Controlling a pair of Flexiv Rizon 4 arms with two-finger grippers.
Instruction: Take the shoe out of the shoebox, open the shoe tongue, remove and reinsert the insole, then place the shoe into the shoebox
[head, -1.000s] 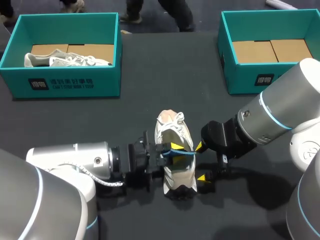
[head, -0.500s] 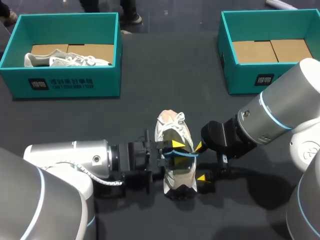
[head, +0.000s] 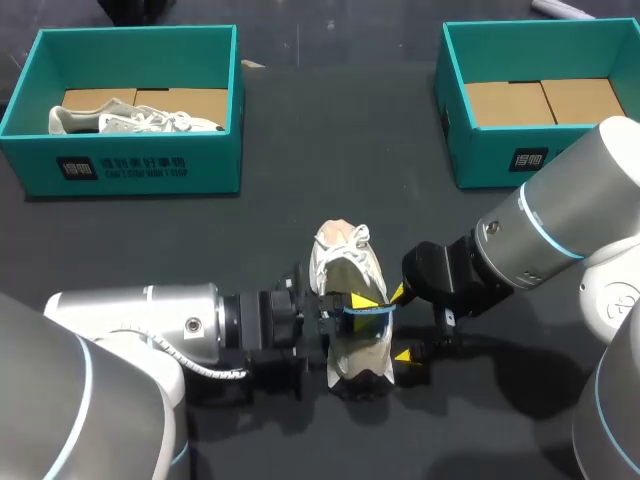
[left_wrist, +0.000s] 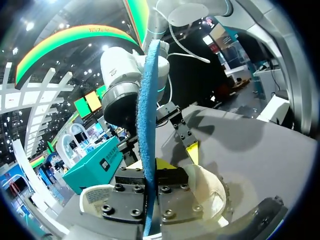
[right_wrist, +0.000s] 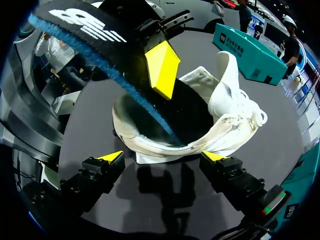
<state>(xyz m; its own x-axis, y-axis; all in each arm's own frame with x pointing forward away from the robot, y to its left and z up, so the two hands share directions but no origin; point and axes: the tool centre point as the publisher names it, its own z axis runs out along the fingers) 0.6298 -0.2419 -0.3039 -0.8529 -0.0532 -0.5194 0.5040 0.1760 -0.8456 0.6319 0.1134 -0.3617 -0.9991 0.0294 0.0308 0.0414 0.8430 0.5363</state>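
Observation:
A white shoe (head: 345, 262) stands mid-table with its heel toward me and its mouth wide. My left gripper (head: 352, 303) reaches in from the left and is shut on the blue-edged insole (head: 372, 310) over the shoe's opening. In the left wrist view the insole (left_wrist: 148, 115) rises edge-on from between the shut fingers of the left gripper (left_wrist: 151, 175). My right gripper (head: 400, 324) stands open at the shoe's right side by the heel. In the right wrist view the right gripper (right_wrist: 164, 157) sits just short of the shoe (right_wrist: 225, 95), and the insole (right_wrist: 95, 47) slants out of the shoe's mouth.
A teal shoebox (head: 130, 165) at the back left holds another white shoe (head: 130, 120). A second teal shoebox (head: 500, 150) at the back right shows only its cardboard floor. Dark tabletop lies between the boxes and the shoe.
My left gripper's fingers have closed tighter on the insole, and the arm has edged slightly right. The right arm and the shoe have stayed in place.

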